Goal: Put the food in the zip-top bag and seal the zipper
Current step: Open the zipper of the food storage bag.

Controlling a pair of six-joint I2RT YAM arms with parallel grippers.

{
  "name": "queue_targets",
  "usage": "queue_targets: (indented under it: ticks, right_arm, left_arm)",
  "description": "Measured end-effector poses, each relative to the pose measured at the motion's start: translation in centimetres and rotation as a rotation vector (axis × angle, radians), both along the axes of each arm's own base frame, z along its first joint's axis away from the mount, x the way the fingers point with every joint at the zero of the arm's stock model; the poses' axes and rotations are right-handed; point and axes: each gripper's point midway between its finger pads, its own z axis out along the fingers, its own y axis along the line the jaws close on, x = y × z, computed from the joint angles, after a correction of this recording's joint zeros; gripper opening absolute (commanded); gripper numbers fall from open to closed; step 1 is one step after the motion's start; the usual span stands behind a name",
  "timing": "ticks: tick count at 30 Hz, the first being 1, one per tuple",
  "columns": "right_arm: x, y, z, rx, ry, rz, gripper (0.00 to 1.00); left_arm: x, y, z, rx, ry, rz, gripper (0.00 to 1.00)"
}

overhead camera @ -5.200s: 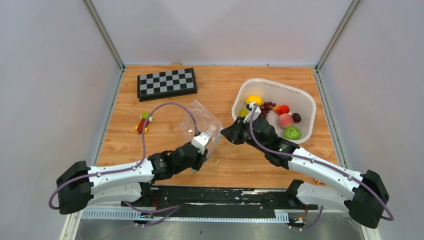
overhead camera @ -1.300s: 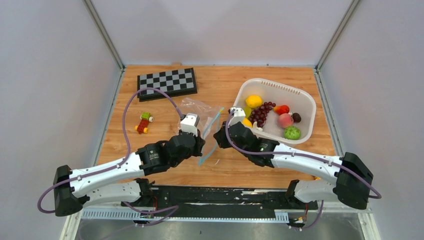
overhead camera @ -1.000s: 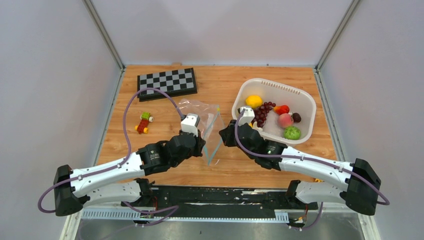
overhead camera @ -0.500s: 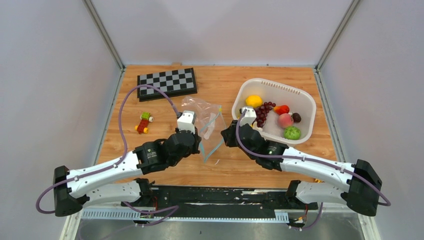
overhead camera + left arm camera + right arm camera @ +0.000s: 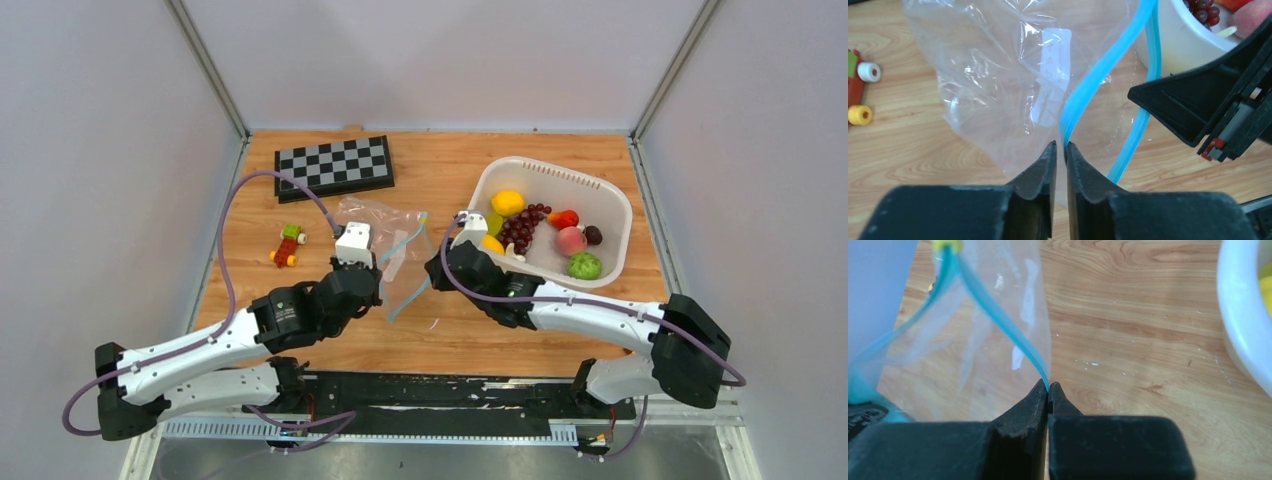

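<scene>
Zipper [image 5: 1098, 80] lips parted, right tool [image 5: 1048, 388] pinching one, left tool [image 5: 1061, 150] narrow at other, grip unclear, basket [image 5: 1184, 46] rim beside

Clear crinkly plastic bag [image 5: 993, 85] is seen as glossy and wrinkled, teal-blue zipper strip [image 5: 1098, 77] as smooth plastic. Wood-grain tabletop [image 5: 1148, 315] is finished matt; white perforated plastic basket [image 5: 560, 178] slightly shiny.

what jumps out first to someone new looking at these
A clear zip-top bag sits mid-table, its teal zipper spread open between the left gripper and right gripper, each nipping one strip. Right of it, a white basket holds bright toy fruit, purple grapes and a yellow lemon among them.
</scene>
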Motion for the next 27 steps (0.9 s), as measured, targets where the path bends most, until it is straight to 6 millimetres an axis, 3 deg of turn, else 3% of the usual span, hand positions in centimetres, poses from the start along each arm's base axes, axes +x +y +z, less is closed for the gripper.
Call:
queue_targets:
  ticks: [4,13,17,23,27]
  right_arm:
    - [0.0,1.5,0.7,0.033,0.002,0.040,0.00]
    - [-1.7,4.8,2.9,0.196,0.031,0.180,0.00]
    - [-2.2,4.7,2.4,0.199,0.048,0.194,0.00]
    - [-2.5,4.1,2.5,0.205,0.048,0.198,0.00]
    - [-2.8,3.7,2.3,0.203,0.051,0.209,0.00]
  left_arm:
    - [-0.1,0.0,-0.5,0.002,-0.019,-0.023,0.36]
    - [0.5,-2.8,-3.7,0.040,0.004,-0.086,0.53]
    - [0.7,-3.5,-3.7,0.028,-0.010,-0.095,0.51]
    - [1.1,-3.5,-3.9,0.045,-0.018,-0.076,0.32]
    - [1.5,-2.3,-4.1,0.092,-0.030,-0.037,0.03]
